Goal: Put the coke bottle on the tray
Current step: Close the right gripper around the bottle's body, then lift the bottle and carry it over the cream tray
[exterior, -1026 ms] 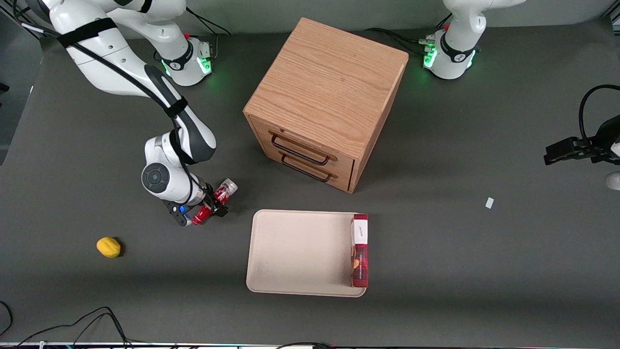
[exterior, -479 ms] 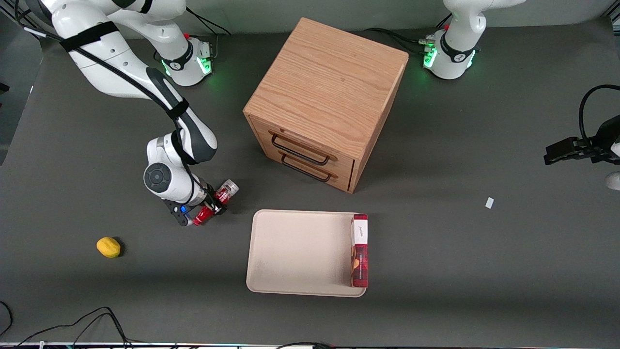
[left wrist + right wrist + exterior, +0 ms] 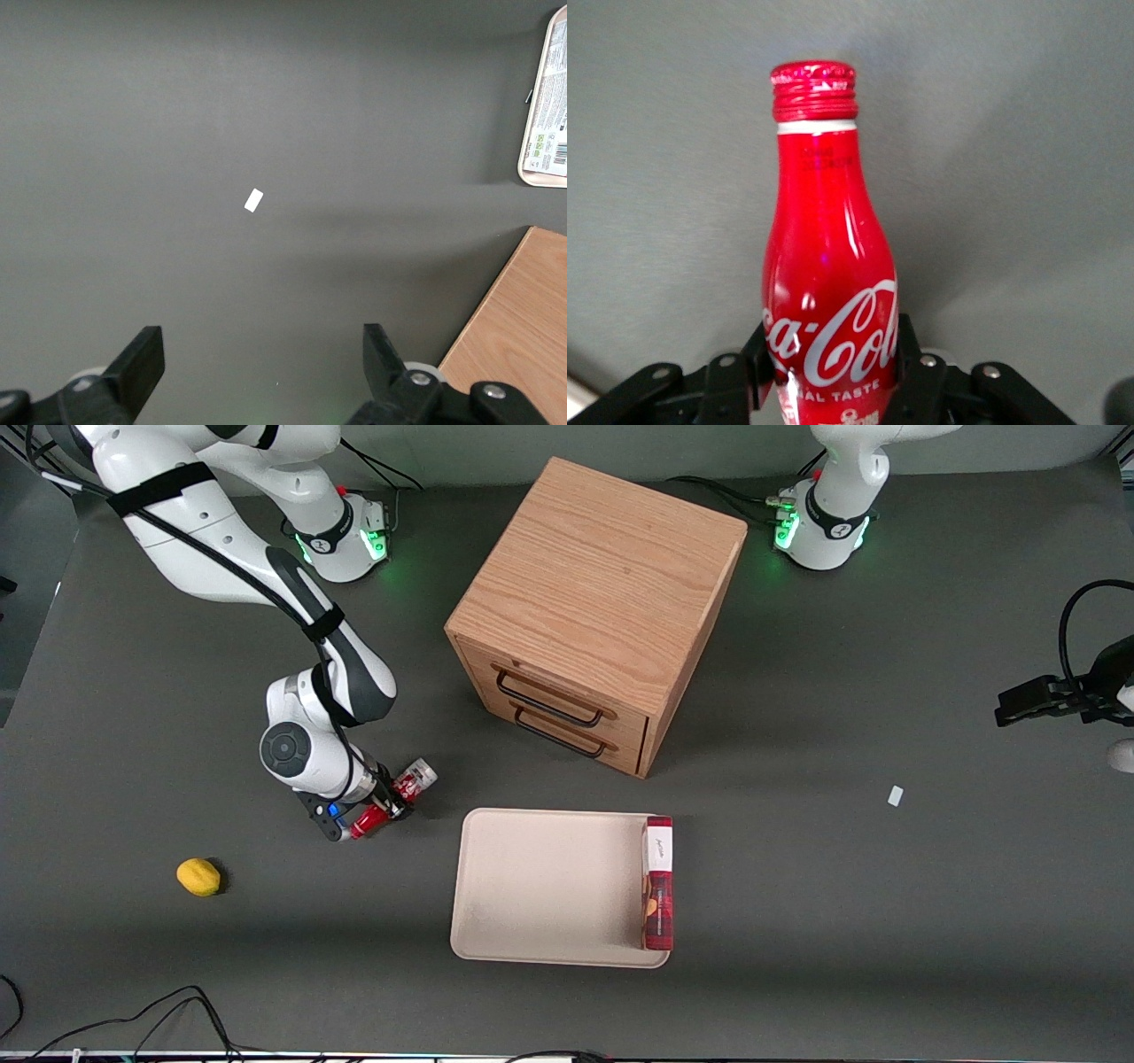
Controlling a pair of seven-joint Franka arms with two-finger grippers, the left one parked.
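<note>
The coke bottle [image 3: 394,802] is gripped by the tool [image 3: 387,806], tilted well off upright, just above the dark worktop [image 3: 842,921]. Its cap end is seen nearer the front camera, its silver base band farther from it. In the right wrist view the bottle [image 3: 828,266] is clamped across its lower body, around the white script logo, with a black finger [image 3: 914,372] pressed against each side. The tool [image 3: 833,376] is closed only as far as the bottle's width. Neck and red cap are seen clear of the fingers, with only grey worktop [image 3: 1028,159] around them.

The bottle is located beside the tray [image 3: 549,886], near its corner on the working arm's end, apart from it and not over it. The tray is lying flat on the worktop, nearer the front camera than the wooden cabinet [image 3: 598,607] and in front of its two drawers. A red-and-white box [image 3: 658,881] is lying inside the tray against the rim on the parked arm's end.

A yellow lemon [image 3: 198,876] is lying on the worktop toward the working arm's end, well apart from the bottle. A small white scrap [image 3: 896,795] is lying toward the parked arm's end, also visible in the left wrist view [image 3: 254,200].
</note>
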